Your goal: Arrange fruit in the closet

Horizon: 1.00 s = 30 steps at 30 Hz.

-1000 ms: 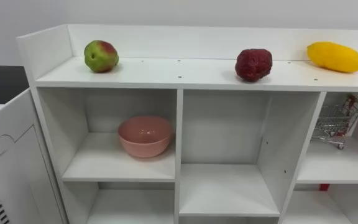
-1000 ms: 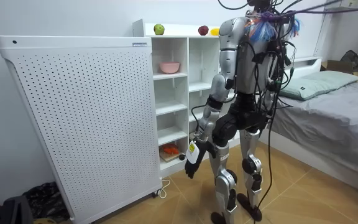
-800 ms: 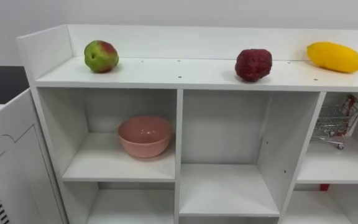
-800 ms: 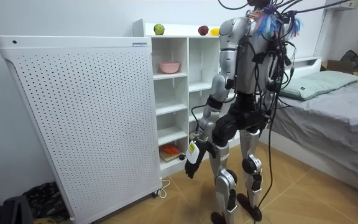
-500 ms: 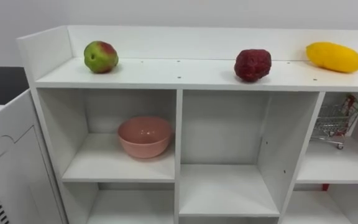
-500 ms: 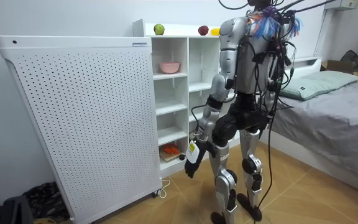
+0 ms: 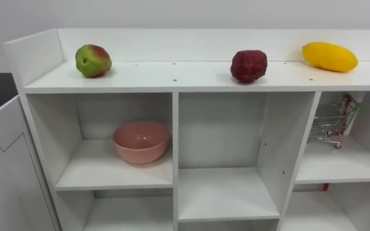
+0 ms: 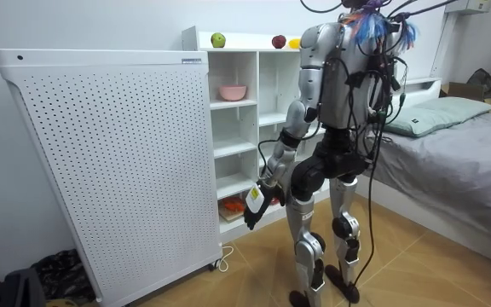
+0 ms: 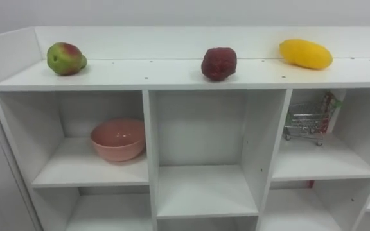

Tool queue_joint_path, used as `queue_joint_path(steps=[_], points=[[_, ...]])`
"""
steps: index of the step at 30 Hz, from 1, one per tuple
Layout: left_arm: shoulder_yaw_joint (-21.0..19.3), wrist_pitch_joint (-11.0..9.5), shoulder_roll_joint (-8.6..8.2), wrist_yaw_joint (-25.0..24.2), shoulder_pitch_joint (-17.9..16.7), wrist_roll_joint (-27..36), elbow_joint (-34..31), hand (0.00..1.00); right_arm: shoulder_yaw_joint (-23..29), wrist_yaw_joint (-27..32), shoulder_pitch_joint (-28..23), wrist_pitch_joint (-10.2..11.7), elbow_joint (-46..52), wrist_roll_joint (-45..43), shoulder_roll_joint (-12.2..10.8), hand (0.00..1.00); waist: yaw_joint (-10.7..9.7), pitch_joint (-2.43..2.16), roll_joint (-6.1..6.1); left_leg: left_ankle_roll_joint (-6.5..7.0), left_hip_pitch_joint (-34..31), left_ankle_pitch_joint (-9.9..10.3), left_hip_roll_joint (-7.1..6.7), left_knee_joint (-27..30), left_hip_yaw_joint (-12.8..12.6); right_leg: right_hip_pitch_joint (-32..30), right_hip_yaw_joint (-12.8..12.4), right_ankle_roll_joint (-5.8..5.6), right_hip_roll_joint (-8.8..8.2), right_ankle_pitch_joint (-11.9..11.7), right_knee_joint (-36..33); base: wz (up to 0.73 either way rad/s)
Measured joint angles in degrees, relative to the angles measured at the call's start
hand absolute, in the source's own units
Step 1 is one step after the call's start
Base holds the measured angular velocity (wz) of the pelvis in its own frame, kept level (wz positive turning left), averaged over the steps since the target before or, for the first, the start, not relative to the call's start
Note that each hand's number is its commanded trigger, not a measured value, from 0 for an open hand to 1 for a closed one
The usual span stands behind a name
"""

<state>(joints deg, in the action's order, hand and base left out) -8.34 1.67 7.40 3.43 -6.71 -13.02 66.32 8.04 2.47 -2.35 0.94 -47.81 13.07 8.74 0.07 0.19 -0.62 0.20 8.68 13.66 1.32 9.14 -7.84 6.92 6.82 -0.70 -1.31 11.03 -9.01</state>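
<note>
Three fruits lie on the top board of the white closet (image 7: 166, 76), well apart from each other. Seen from the head, a green and red apple (image 7: 94, 61) is at 10 o'clock, near the closet's left side wall. A dark red fruit (image 7: 248, 65) with a bumpy skin is at about 1 o'clock, above the middle column. A yellow mango (image 7: 329, 56) lies on its side at 2 o'clock, close to the back rim.

Under this board are open compartments. In the upper left one, at 8 o'clock, a pink bowl (image 7: 140, 141) stands upright on its shelf, near the divider at its right. In the upper right one, at 3 o'clock, stands a small wire shopping cart (image 7: 329, 122).

In the room view the robot stands upright on the wooden floor in front of the closet, between a tall white perforated panel (image 8: 101, 162) at 9 o'clock and a bed (image 8: 459, 136) at 3 o'clock. Its left hand (image 8: 252, 207) hangs low beside the thigh, before the lower shelves. It is open and holds nothing.
</note>
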Motion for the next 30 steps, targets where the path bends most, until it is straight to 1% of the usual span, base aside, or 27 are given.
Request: queue_joint_path(steps=[1,2,4,7,10,13,17,19,22,23,27,29,30], points=[[0.2,-0.1,0.11,-0.2,0.2,0.1,0.0,0.00,-0.2,1.8,0.1,0.2,4.5,-0.2,0.0,0.00,0.2,0.02,0.16,0.00,0.0,0.0,0.02,0.0,-0.1,-0.1,-0.2,0.00,0.06,0.0,0.0,-0.05],[0.2,-0.1,0.15,-0.2,0.3,0.1,-0.1,0.00,-0.3,2.6,0.1,0.4,6.7,-0.2,-0.1,0.00,0.2,0.05,0.09,0.00,0.0,0.0,0.02,0.0,-0.1,-0.2,-0.3,0.00,0.05,0.0,0.0,-0.04],[0.3,-0.4,0.15,-0.1,-0.4,0.6,-1.2,0.00,-0.7,5.2,0.1,0.8,15.3,-0.2,-0.2,0.00,0.3,0.10,0.00,-0.02,-0.1,0.0,0.03,0.0,-0.2,-0.4,-0.4,0.00,0.09,0.0,0.1,-0.04],[0.4,-0.5,0.13,0.3,-0.6,1.3,-1.3,0.00,-1.2,8.0,0.1,1.9,22.4,-0.5,-0.2,0.00,0.3,0.01,-0.19,-0.02,-0.2,0.0,0.00,0.0,0.1,-0.5,-0.3,0.00,0.04,0.0,0.2,-0.01],[0.9,-1.2,0.17,1.1,-0.6,2.3,-1.3,0.00,-1.2,10.2,0.0,2.1,29.6,-0.5,-0.3,0.00,0.2,-0.03,-0.12,-0.02,-0.4,0.0,0.01,0.0,0.2,-0.8,-0.4,0.00,0.05,0.0,0.2,-0.03],[2.6,-1.5,0.29,1.1,-0.6,2.5,-1.2,0.00,-1.8,12.8,0.1,2.4,35.9,-0.5,-0.2,0.00,0.2,-0.15,0.06,-0.03,-0.5,0.0,0.03,0.0,0.2,-0.9,-0.4,0.00,0.09,0.0,0.2,-0.02],[3.1,-1.7,0.21,1.0,-0.7,2.8,-1.0,0.00,-2.3,15.8,0.2,2.9,40.4,-2.2,-0.2,0.00,0.3,-0.32,0.22,-0.03,-0.4,0.0,0.04,0.0,0.2,-0.8,-0.5,0.03,0.12,0.0,0.2,0.00],[3.0,-1.7,0.24,1.0,-1.0,2.8,-1.0,0.00,-2.2,18.1,0.3,3.6,42.9,-2.9,-0.1,0.00,0.3,-0.29,0.40,-0.03,-0.4,0.0,0.05,0.0,0.2,-0.8,-0.5,0.07,0.15,-0.1,0.1,0.00],[3.1,-1.7,0.20,0.6,-0.9,2.7,-1.0,0.00,-2.3,19.2,0.7,4.6,45.0,-5.4,0.0,0.00,0.6,-0.27,0.65,-0.02,-0.4,0.0,0.12,0.0,0.2,-1.0,-0.5,0.12,0.21,-0.2,0.0,0.00],[3.1,-1.7,0.18,0.5,-0.9,2.7,-1.0,0.00,-2.3,19.4,0.9,4.6,45.3,-5.4,0.0,0.00,0.5,-0.28,0.66,-0.02,-0.5,0.0,0.13,0.0,0.1,-1.1,-0.5,0.12,0.21,-0.2,-0.1,0.00],[3.0,-2.2,0.29,0.0,-0.8,2.1,-1.1,0.00,-2.2,21.1,3.6,4.6,49.8,-6.4,0.5,0.00,0.4,-0.31,0.60,0.03,-1.2,-0.2,0.12,0.4,0.2,-1.8,-0.3,0.17,0.07,-0.3,-0.9,0.00],[3.0,-2.3,0.47,-0.1,-0.8,2.1,-1.1,0.00,-2.2,21.7,5.6,5.2,51.6,-7.3,0.9,0.00,0.3,-0.20,0.35,0.06,-1.3,-0.4,0.11,0.4,0.2,-1.8,-0.2,0.24,0.04,-0.4,-1.1,0.00],[3.0,-2.4,0.56,-0.1,-0.8,2.2,-1.1,0.00,-2.2,21.9,6.7,5.8,52.2,-8.4,1.3,0.00,0.2,-0.24,0.15,0.05,-1.3,-0.4,0.11,0.5,0.3,-1.7,-0.1,0.26,0.05,-0.4,-1.1,0.05]])
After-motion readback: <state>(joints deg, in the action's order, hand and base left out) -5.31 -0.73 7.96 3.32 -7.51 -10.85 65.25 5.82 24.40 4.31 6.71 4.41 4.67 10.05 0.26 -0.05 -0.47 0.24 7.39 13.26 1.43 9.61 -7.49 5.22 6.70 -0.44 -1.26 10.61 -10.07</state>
